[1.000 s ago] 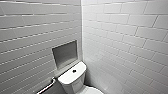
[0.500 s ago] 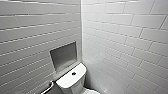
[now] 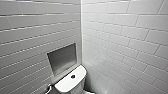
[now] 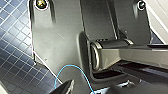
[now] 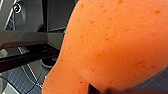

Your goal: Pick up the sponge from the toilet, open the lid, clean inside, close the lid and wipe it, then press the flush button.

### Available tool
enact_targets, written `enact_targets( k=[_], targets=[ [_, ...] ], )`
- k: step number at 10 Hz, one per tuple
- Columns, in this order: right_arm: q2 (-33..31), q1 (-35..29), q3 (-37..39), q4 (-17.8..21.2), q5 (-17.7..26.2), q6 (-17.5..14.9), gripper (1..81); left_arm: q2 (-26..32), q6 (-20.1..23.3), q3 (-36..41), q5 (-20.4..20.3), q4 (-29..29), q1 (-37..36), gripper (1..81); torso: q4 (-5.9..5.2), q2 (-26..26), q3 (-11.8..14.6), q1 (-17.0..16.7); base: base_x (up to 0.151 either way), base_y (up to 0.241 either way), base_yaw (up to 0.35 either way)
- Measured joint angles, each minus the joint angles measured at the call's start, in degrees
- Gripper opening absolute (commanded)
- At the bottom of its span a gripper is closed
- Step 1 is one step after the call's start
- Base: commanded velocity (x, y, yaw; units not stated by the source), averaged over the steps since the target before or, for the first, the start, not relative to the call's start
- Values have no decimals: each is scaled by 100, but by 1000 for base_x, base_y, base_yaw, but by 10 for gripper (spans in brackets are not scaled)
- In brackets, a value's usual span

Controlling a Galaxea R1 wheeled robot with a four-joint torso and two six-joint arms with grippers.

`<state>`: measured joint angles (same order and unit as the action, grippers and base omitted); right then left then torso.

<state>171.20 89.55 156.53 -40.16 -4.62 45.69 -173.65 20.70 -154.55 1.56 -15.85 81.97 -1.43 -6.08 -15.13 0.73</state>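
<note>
While the head camera looks into the tiled corner, the toilet (image 3: pixel 72 83) sits low in view, its white tank against the wall. The flush button (image 3: pixel 72 76) is a dark dot in the middle of the tank top. Just above the toilet, a recessed niche (image 3: pixel 62 58) is set in the wall, showing a plain steel-grey back. Just beside the toilet, on the side away from the corner, a chrome fitting (image 3: pixel 48 88) catches the light.

Over to the left wrist: dark blue floor tiles (image 4: pixel 15 50) and a thin blue cable (image 4: pixel 75 68). Whether the left gripper (image 4: pixel 91 90) is open or closed, I cannot tell.

Now the right wrist: the sponge (image 5: pixel 112 45) looms huge and orange, clamped in the right gripper (image 5: pixel 97 89), with a dark tip dug into its edge. Where it sits relative to the toilet, I cannot tell.
</note>
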Motion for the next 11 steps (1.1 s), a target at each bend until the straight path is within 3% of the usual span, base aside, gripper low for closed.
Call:
enact_targets(
  k=[4,8,11],
  targets=[
    [-45,35,-7,0,-76,0,10,4,0,0,22,0,15,811,0,2,0,2,0,0,0],
    [-527,63,-647,2,-635,20,10,177,0,28,37,0,11,811,0,2,0,2,0,0,0],
    [-425,111,-685,182,-122,-44,10,149,0,28,34,0,11,811,0,2,0,2,0,0,0]
  ],
)
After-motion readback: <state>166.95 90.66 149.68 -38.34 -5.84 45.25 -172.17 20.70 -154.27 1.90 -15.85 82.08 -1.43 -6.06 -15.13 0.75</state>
